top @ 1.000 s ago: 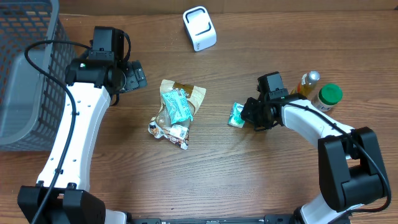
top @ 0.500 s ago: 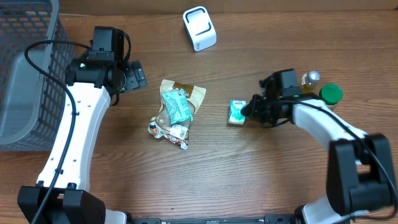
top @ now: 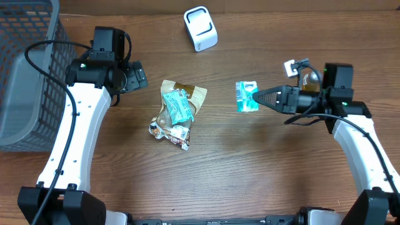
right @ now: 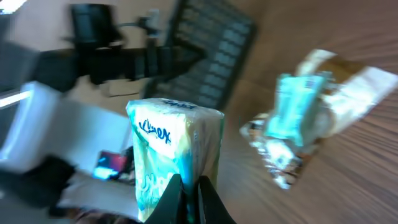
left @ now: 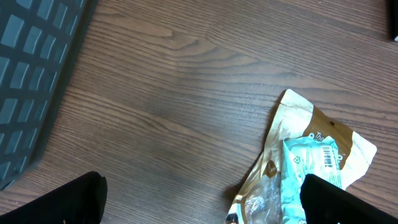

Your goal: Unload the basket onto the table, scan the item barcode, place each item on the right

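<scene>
The item is a small teal-and-white Kleenex tissue pack (top: 247, 96), held off the table right of centre. My right gripper (top: 258, 98) is shut on the pack's edge, its arm reaching in from the right. In the right wrist view the pack (right: 177, 155) stands upright above the pinched fingers of that gripper (right: 188, 183), and the view is blurred. The white scanner (top: 200, 28) stands at the back middle of the table. My left gripper (top: 139, 76) hangs open at the left, with nothing between its fingers (left: 68, 199).
A heap of snack bags (top: 177, 112) lies on the wood at centre left, also seen under the left gripper (left: 311, 168). A grey mesh basket (top: 25, 75) fills the far left. A bottle top (top: 307, 79) shows behind the right wrist.
My right gripper has lifted the tissue pack off the table and the arm has swung out to the right, turning the pack. The left arm has not moved.
</scene>
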